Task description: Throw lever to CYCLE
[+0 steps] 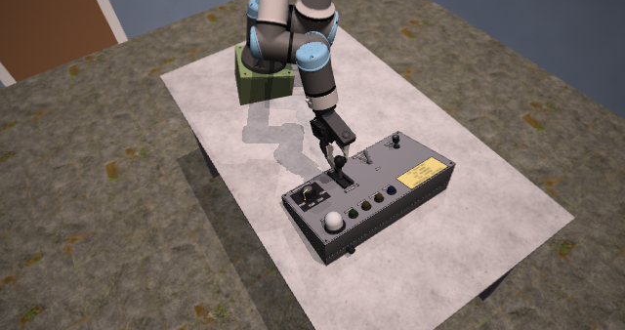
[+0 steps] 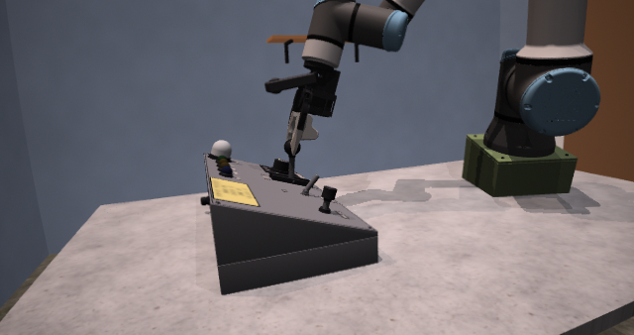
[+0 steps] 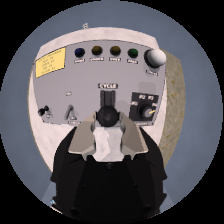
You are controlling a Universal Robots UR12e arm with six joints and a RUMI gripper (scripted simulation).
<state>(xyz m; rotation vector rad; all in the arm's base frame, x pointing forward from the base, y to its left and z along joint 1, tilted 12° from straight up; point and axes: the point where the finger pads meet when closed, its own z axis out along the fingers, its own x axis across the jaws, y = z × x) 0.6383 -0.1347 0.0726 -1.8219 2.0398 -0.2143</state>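
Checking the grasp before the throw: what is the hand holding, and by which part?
The hand is shut on the lever, gripping its black ball knob from both sides.

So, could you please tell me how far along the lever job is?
Done: the tool is shut on the lever's black knob. In hand: the throw, with the knob short of the CYCLE label. Left: finishing it and letting go; the rotary selector looks untouched.
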